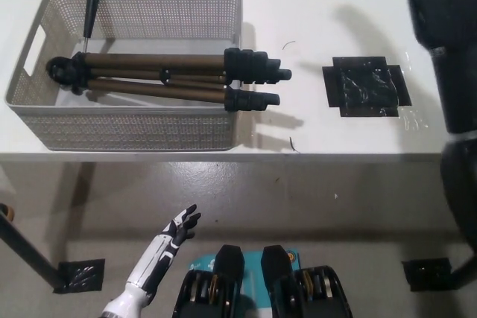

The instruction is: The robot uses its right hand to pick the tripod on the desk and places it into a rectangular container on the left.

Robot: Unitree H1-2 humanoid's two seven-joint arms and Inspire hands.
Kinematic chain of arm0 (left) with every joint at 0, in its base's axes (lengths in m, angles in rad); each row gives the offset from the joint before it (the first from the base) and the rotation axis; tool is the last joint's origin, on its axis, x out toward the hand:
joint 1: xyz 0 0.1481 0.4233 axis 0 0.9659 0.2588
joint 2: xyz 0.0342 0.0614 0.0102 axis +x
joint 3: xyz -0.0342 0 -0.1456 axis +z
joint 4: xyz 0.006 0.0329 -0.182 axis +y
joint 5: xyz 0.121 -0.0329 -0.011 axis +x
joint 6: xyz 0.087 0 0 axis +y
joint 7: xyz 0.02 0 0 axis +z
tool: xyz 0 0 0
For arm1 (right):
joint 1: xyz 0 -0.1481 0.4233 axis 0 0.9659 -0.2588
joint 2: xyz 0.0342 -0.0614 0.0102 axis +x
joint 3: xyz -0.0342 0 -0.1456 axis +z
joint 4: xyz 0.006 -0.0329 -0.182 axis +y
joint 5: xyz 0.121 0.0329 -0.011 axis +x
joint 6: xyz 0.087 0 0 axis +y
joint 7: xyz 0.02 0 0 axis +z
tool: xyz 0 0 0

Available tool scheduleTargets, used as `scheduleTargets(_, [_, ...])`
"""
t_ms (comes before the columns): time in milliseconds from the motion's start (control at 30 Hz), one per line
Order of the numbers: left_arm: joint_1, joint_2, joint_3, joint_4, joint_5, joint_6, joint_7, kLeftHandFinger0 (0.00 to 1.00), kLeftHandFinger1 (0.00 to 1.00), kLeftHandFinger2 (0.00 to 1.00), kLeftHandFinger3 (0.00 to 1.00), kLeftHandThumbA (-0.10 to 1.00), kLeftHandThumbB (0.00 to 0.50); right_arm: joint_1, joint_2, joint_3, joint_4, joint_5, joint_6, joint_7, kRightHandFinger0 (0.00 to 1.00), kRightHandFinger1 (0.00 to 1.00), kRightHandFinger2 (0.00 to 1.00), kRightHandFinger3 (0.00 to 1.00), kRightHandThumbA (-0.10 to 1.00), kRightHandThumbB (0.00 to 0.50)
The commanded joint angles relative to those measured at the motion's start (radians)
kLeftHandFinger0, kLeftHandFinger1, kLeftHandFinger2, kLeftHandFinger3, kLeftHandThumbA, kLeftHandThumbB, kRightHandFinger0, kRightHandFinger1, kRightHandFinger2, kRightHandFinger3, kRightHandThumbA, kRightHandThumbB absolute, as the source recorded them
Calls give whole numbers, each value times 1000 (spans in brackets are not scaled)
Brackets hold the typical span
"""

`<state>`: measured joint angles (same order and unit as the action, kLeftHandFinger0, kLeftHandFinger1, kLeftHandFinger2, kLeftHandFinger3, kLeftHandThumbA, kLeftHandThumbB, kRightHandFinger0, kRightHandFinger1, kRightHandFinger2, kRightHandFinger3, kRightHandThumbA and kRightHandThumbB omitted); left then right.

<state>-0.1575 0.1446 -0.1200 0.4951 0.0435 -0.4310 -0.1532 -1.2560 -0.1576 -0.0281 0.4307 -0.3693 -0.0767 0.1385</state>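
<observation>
The folded tripod point(160, 80), bronze legs with black feet, lies in the grey mesh rectangular container point(134, 135) on the desk's left. Its head sits at the container's left end and its black feet stick out over the right wall. Only my black right arm point(447, 65) shows, along the picture's right edge; the right hand is out of view. My white left hand point(179, 229) hangs low at the lower left, below the desk's edge, fingers apart and holding nothing.
A black square patch point(367, 86) is stuck on the white desk point(313, 135) to the right of the container. Below the desk's front edge lies grey floor, with a black desk leg foot point(78, 275) at lower left.
</observation>
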Motion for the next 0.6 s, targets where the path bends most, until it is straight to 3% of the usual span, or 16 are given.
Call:
scheduleTargets(0, [-11, 22, 46, -48, -32, -39, 16, 1000, 1000, 1000, 1000, 1000, 500, 412, -104, -324, -872, 411, 90, -49, 1000, 1000, 1000, 1000, 1000, 339])
scheduleTargets(67, [-18, 21, 49, -41, -34, -39, 17, 1000, 1000, 1000, 1000, 1000, 500, 588, -61, -326, -956, 455, 53, -71, 1000, 1000, 1000, 1000, 1000, 321])
scheduleTargets(133, [-16, 22, 50, -39, -32, -39, 18, 1000, 1000, 1000, 1000, 1000, 500, 708, -23, -307, -973, 488, 2, -81, 1000, 1000, 1000, 1000, 1000, 334])
scheduleTargets(200, [-25, 22, 52, -33, -31, -39, 19, 1000, 1000, 1000, 1000, 1000, 500, 819, 20, -260, -968, 463, -55, -85, 1000, 1000, 1000, 1000, 1000, 304])
scheduleTargets(433, [-3, 19, 50, -46, -27, -39, 16, 1000, 1000, 1000, 1000, 1000, 500, 1101, 120, -127, -889, 458, -131, -50, 1000, 1000, 1000, 1000, 1000, 344])
scheduleTargets(567, [-7, 21, 54, -46, -26, -39, 14, 1000, 1000, 1000, 1000, 1000, 500, 1185, 124, -87, -776, 443, -215, -10, 1000, 1000, 1000, 1000, 1000, 274])
